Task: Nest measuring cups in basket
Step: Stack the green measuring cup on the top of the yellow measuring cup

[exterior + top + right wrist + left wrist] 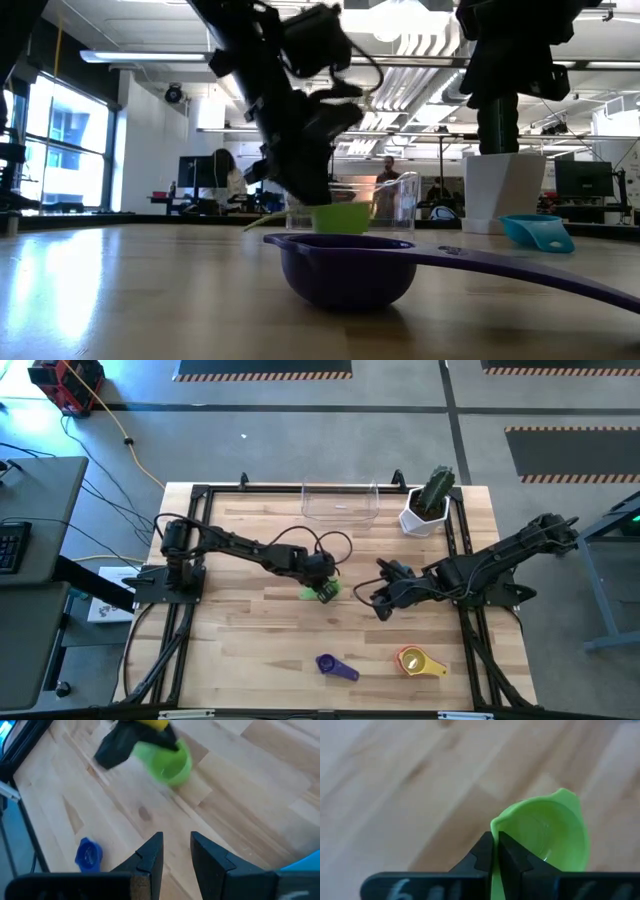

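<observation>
Jaws of left gripper (pixel 495 851) clamped on green cup (pixel 545 837) rim, mid-desk; right gripper (pixel 176 851) jaws apart, empty.
Carry cup level toward basket (pixel 341 503) at the desk's (pixel 250 650) far edge; clear its wall before release. Purple cup (pixel 336 666) waits near the front.

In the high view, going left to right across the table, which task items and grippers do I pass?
Left gripper, shut on the green cup → purple cup → right gripper, empty → orange and yellow cups nested together. The clear basket sits at the far edge, overlapping the middle of that span.
</observation>
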Available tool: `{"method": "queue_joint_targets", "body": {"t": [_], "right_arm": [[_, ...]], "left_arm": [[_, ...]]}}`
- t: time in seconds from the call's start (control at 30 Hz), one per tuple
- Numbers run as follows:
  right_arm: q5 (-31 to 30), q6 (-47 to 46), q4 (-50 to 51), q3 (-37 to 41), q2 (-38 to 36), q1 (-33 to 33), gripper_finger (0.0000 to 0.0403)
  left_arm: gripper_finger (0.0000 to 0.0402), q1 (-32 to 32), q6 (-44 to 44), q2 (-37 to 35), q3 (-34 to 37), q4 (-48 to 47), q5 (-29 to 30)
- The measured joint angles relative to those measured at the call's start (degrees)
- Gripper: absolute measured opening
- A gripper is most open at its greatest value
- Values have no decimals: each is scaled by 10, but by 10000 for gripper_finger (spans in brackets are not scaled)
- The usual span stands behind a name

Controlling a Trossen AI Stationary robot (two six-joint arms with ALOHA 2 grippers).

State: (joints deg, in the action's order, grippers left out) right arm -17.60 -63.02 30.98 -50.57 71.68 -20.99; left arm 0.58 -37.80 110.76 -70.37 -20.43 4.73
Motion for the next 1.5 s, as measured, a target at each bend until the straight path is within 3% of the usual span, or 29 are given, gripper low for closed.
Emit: {"method": "queue_joint_targets", "body": {"t": [0.3, 0.6, 0.77, 0.9, 1.5], "right_arm": [[-49, -37, 0, 0, 0, 0, 89], [-49, -56, 0, 0, 0, 0, 89], [-48, -68, -5, 0, 0, -1, 89], [-49, -90, -17, 0, 0, -11, 89], [-62, -103, -56, 1, 0, -23, 89]], "left_arm": [[6, 78, -50, -1, -70, -11, 2], [6, 154, -115, 1, -77, -23, 9], [6, 182, -125, 2, -77, -51, 49], [14, 181, -126, 4, -77, -74, 81], [15, 159, -107, 55, -78, -93, 34]]}}
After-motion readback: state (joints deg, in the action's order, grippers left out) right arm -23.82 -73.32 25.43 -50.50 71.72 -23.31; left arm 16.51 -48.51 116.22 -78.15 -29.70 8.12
